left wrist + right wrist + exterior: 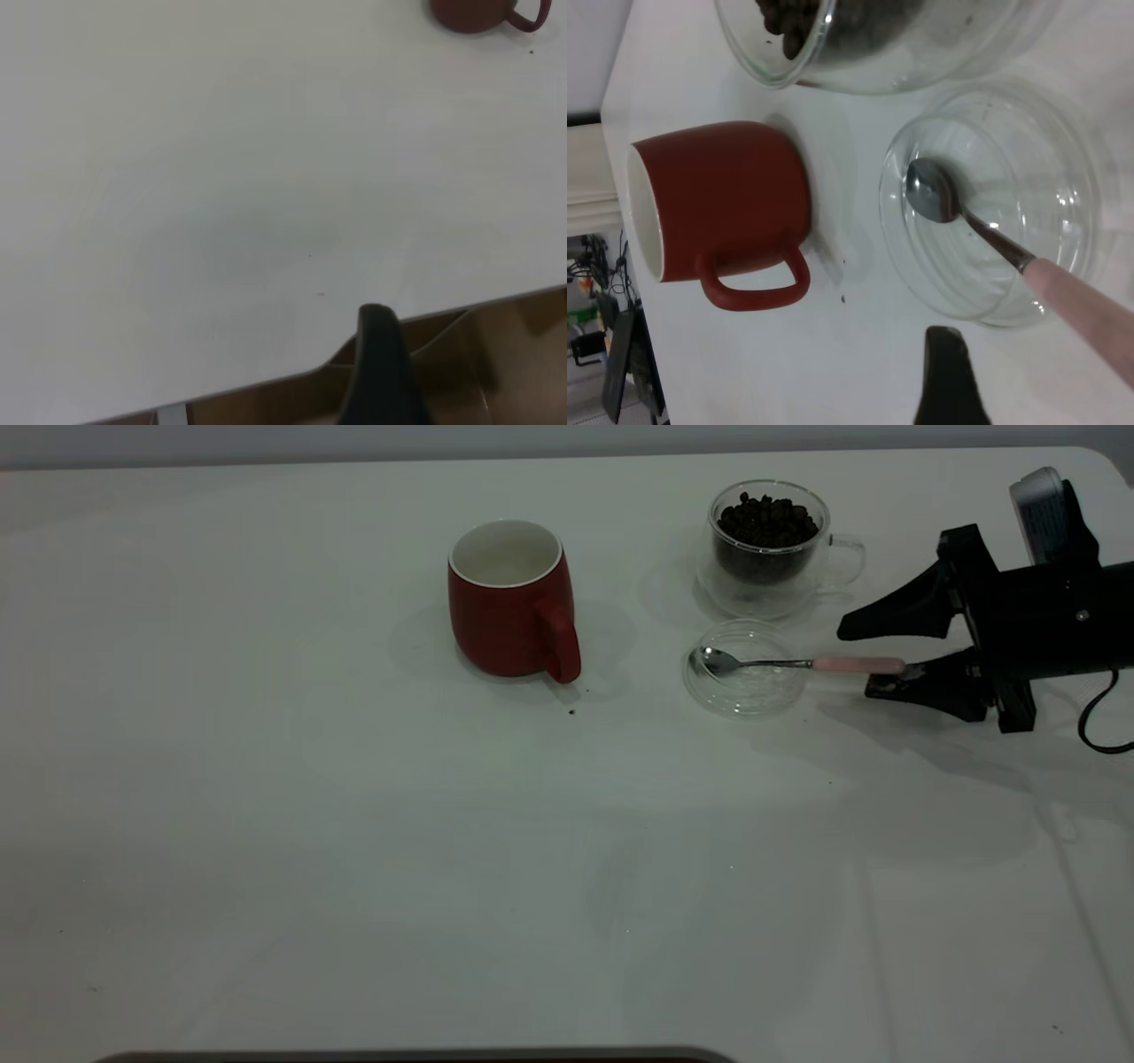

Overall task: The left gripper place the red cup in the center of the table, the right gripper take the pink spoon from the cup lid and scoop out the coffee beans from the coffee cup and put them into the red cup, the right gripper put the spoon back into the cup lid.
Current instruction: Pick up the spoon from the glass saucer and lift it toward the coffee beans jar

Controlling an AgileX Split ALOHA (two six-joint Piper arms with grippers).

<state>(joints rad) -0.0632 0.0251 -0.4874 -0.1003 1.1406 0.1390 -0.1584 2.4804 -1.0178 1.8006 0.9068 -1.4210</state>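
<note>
Resting with its bowl inside the clear cup lid (746, 670), the pink spoon (802, 663) points its handle out toward the right gripper (864, 660), whose 2 fingers (895, 615) stand spread, 1 above the handle's end and 1 at or just under it; contact cannot be told for certain, and no pinch is made. Standing upright near the middle of the counter (354, 850), handle toward the camera and to the right, the red cup (511, 598) looks empty in the exterior view. Sitting just behind the lid, full of dark beans, the glass coffee cup (769, 545). Appearing only as a dark tip at the counter's near edge in its own wrist view, the left gripper (381, 372); cannot tell how its fingers stand, and out of the exterior view altogether. Judging from this layout, either at the start of the pick or at the end of the put-back; cannot tell which. Risks from here: closing off-centre on the thin handle and levering the spoon bowl up, flipping it out of the lid; dragging the light lid along and knocking it into the coffee cup; catching only the handle's very tip and letting the spoon droop or swing. Lying on the counter just in front of the red cup, 1 stray bean (571, 711).
</note>
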